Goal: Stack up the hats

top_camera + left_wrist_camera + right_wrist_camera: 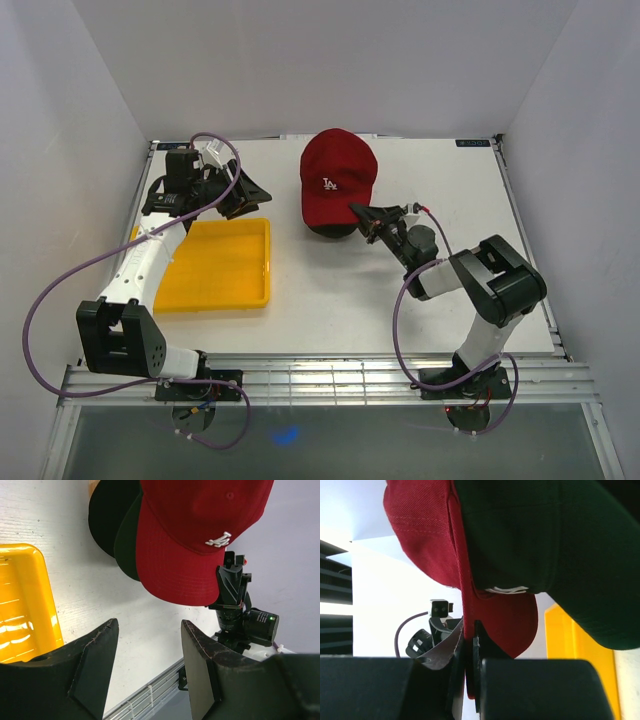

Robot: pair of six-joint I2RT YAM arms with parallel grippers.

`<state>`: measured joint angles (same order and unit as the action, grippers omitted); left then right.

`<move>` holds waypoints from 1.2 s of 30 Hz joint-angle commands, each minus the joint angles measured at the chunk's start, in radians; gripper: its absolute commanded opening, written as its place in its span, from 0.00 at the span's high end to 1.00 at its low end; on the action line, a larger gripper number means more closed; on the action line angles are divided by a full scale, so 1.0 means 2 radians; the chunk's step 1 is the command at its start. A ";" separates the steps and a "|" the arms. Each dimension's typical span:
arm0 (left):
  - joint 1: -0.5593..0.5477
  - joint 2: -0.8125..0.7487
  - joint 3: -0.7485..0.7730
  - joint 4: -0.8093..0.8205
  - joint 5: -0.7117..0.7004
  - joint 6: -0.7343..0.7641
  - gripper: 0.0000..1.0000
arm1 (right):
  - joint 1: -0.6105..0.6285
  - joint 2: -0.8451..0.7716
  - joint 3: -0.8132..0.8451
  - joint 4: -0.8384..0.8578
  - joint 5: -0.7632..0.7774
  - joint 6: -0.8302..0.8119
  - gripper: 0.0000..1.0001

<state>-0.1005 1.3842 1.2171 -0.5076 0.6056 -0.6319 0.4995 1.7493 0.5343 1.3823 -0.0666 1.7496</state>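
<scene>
- Our right gripper (468,645) is clamped on the red hat (338,175), at its brim.
- That hat sits atop darker hats (127,545) on the table's (450,200) far side.
- Our left gripper (149,625) hangs, fingers apart, by the yellow tray's (215,290) far edge.

LA hat (338,180) sits on top of 2 other hats (115,525), far-mid on the tabletop (470,200). Tray (215,265) lies to the left, a bit nearer. Left gripper (252,195) is by the tray's far right corner, btwn tray & hats. Right gripper (362,213) touches the LA hat's near edge, on its right.
</scene>
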 commanded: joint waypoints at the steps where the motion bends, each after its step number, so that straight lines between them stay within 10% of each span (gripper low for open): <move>1: -0.003 -0.005 -0.003 0.005 -0.004 0.008 0.37 | -0.001 -0.003 -0.040 0.255 0.031 0.007 0.92; 32: -0.003 -0.007 -0.009 -0.012 -0.037 0.021 0.37 | 0.000 0.122 -0.091 0.255 0.044 0.075 0.92; 36: -0.003 -0.006 -0.008 -0.011 -0.038 0.023 0.37 | -0.001 0.133 -0.092 0.254 0.039 0.067 0.79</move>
<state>-0.1005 1.3842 1.2007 -0.5243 0.5358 -0.6052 0.4999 1.9305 0.4057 1.6180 -0.0154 1.9015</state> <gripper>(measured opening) 0.633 0.194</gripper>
